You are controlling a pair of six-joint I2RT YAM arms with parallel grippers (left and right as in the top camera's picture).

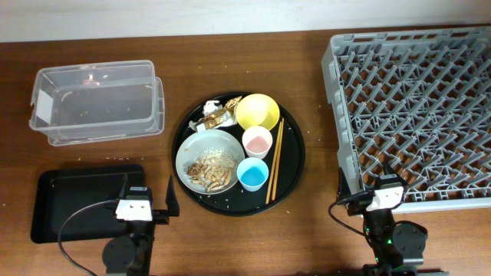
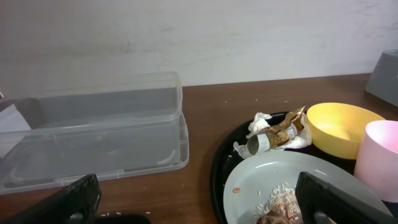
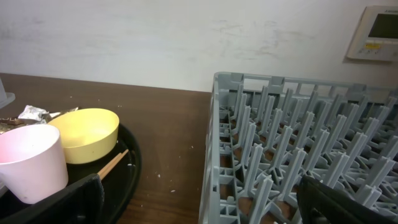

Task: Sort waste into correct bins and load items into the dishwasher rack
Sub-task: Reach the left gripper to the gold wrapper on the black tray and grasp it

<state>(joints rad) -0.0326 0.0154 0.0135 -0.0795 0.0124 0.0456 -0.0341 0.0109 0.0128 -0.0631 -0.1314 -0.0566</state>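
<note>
On a round black tray (image 1: 291,165) lie a grey-green plate (image 1: 201,147) with rice and brownish scraps (image 1: 211,170), a yellow bowl (image 1: 257,111), a pink cup (image 1: 258,141), a light-blue cup (image 1: 252,174), wooden chopsticks (image 1: 275,159), a white napkin (image 1: 212,106) and a gold-brown wrapper (image 1: 222,115). The clear box (image 1: 98,102) is at the back left, the shallow black tray (image 1: 77,201) at the front left, the grey rack (image 1: 418,107) at the right. My left gripper (image 2: 199,205) is open and empty near the plate (image 2: 273,180). My right gripper (image 3: 199,202) is open and empty at the rack's corner (image 3: 214,124).
Rice grains are scattered on the round tray and the wooden table. The left wrist view shows the clear box (image 2: 93,134), wrapper (image 2: 277,134), bowl (image 2: 342,127) and pink cup (image 2: 379,155). The right wrist view shows the bowl (image 3: 84,134), pink cup (image 3: 31,162) and a chopstick (image 3: 112,165).
</note>
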